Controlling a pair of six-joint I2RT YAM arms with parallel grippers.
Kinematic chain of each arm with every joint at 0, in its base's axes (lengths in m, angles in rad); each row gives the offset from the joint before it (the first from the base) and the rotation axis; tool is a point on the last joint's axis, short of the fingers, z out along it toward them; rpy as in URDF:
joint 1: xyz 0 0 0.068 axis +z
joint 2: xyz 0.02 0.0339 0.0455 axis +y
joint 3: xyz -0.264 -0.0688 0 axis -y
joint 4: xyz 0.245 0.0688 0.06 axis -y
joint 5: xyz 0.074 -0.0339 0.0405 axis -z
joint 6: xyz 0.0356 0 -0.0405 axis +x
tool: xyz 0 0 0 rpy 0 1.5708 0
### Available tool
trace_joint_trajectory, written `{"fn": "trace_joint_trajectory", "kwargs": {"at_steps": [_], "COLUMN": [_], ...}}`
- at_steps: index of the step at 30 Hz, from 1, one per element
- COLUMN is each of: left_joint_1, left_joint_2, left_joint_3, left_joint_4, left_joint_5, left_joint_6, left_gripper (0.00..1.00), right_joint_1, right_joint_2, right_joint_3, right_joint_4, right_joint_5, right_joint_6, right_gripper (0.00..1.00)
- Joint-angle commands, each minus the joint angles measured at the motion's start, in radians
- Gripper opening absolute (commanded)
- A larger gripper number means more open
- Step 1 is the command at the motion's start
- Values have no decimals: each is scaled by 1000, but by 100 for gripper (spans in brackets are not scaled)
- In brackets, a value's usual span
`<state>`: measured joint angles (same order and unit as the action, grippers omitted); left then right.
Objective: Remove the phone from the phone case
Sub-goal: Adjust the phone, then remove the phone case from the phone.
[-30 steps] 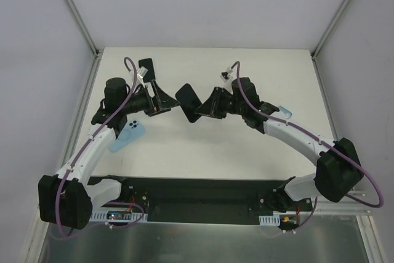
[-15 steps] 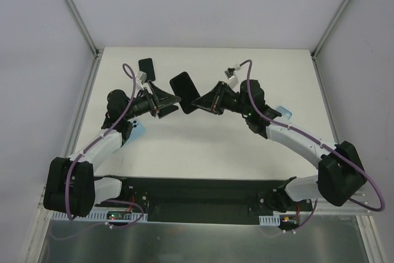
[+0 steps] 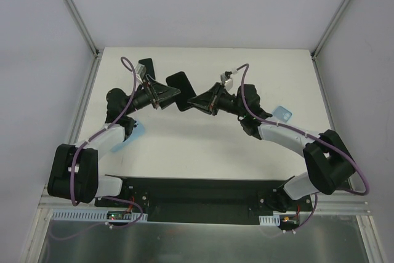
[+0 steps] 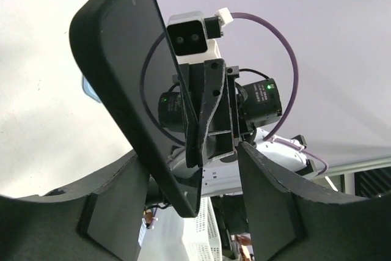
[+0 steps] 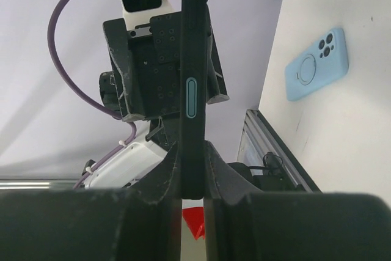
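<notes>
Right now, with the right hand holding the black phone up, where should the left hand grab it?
Probably the free end of the black phone, since the right hand clamps the other end across its flat faces. The left hand, which straddles it, should close from its side, one finger per broad face.

White matte rectangular tabletop point(image 3: 203, 146) forms the work surface. Plain pale grey walls point(image 3: 203, 4) enclose the left, far and right sides. A silver aluminium post point(image 3: 74, 10) rises from each far corner. Lighting even, shadows soft. Brushed grey metal ledge point(image 3: 197, 244) lies nearest.
</notes>
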<state>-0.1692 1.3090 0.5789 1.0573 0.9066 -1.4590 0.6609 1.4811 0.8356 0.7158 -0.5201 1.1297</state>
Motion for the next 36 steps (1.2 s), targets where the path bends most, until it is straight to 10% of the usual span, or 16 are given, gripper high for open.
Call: {"fn": "trace_joint_trajectory", "kwargs": {"at_steps": [1, 8, 15, 17, 19, 24, 36], "left_joint_1": [-7, -13, -15, -15, -15, -13, -13], "left_joint_2": [9, 32, 30, 30, 32, 22, -13], "left_joint_3": [68, 75, 76, 81, 88, 99, 121], "left_joint_4": [122, 125, 127, 127, 125, 119, 33], "left_joint_5": [8, 6, 5, 9, 20, 38, 52], "left_joint_6": [-18, -20, -35, -37, -38, -46, -3], "left_gripper": [59, 54, 0, 0, 0, 0, 0], "right_joint_1": [12, 37, 55, 54, 51, 87, 169], "right_joint_2": [-5, 1, -2, -7, -39, -243, -237], "right_joint_3": [39, 31, 34, 49, 62, 245, 396], "right_joint_4": [159, 162, 148, 82, -23, -770, -1072], "right_joint_5": [-46, -49, -43, -52, -49, 265, 494], "right_joint_6": [30, 38, 35, 1, -86, -480, -691], "right_gripper": [1, 1, 1, 1, 23, 62, 61]}}
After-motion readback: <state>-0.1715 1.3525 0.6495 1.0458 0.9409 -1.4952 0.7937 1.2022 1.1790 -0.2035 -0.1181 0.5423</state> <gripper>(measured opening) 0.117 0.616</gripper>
